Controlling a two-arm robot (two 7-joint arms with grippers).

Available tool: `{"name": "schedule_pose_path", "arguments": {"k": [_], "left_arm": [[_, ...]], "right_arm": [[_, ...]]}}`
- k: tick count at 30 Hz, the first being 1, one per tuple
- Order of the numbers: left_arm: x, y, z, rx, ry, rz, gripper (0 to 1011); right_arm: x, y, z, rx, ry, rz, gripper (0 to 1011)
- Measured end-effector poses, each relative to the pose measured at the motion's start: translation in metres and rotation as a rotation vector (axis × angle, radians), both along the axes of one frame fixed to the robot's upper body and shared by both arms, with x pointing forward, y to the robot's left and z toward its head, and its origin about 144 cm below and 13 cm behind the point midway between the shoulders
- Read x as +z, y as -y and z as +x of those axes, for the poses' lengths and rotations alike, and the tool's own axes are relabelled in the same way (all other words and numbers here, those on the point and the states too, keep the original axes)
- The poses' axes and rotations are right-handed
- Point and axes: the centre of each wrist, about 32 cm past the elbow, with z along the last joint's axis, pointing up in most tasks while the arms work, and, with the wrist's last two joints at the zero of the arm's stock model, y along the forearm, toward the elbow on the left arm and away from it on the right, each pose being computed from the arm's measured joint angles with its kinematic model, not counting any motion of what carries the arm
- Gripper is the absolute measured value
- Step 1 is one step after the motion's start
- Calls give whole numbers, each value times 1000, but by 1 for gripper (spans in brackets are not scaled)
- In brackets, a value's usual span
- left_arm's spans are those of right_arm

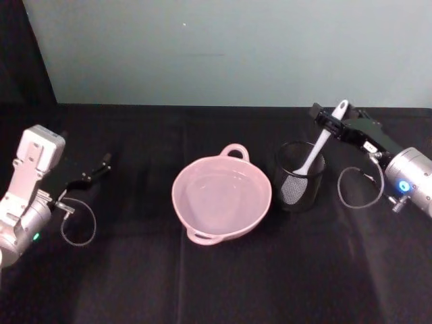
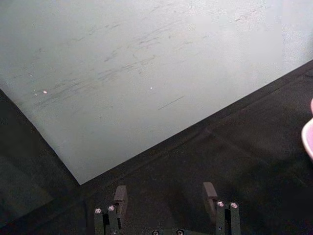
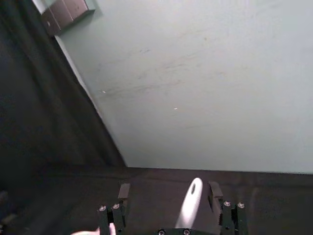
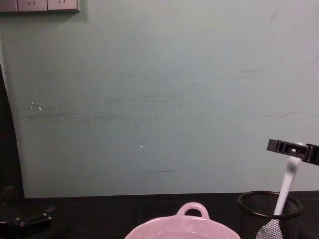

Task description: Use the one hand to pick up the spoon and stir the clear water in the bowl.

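Observation:
The white spoon (image 1: 316, 152) stands in a black wire-mesh cup (image 1: 300, 181), scoop down, its handle leaning up to the right. My right gripper (image 1: 335, 120) is open around the top of the handle. In the right wrist view the handle (image 3: 190, 203) rises between the two fingers (image 3: 123, 192) with a gap on each side. From the chest view, that gripper (image 4: 291, 148) hovers above the cup (image 4: 269, 211). The pink bowl (image 1: 196, 223) with clear water sits just left of the cup. My left gripper (image 1: 94, 170) rests open and holds nothing at the far left.
A black cloth (image 1: 223, 283) covers the table, and a pale green wall (image 1: 229, 47) runs close behind it. The cup stands almost touching the bowl's right rim. The bowl's loop handles point toward the back and the front.

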Motion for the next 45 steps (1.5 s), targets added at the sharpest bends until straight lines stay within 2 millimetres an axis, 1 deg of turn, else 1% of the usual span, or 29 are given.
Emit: {"name": "schedule_pose_path", "arguments": {"k": [10,13,22,25,27,29,34,38,45], "left_arm": [[0,0,0,0,0,0,1011],[0,0,0,0,0,0,1011],[0,0,0,0,0,0,1011],[0,0,0,0,0,0,1011],[0,0,0,0,0,0,1011],[0,0,0,0,0,0,1011],[0,0,0,0,0,0,1011],[0,0,0,0,0,0,1011],[0,0,0,0,0,0,1011]], "right_arm": [[-6,2,-4,-81,129,-238,1004],[-8,4,-12,-97,163,-305,1004],[-12,14,-39,-168,208,-344,1004],[-19,22,-51,-247,238,-346,1004],[-23,25,-53,-284,251,-348,1004],[-30,29,-55,-321,263,-351,1004],[-55,38,-57,-421,321,-382,1004],[-64,40,-54,-447,331,-382,1004],[-70,42,-51,-457,317,-362,1004]]}}
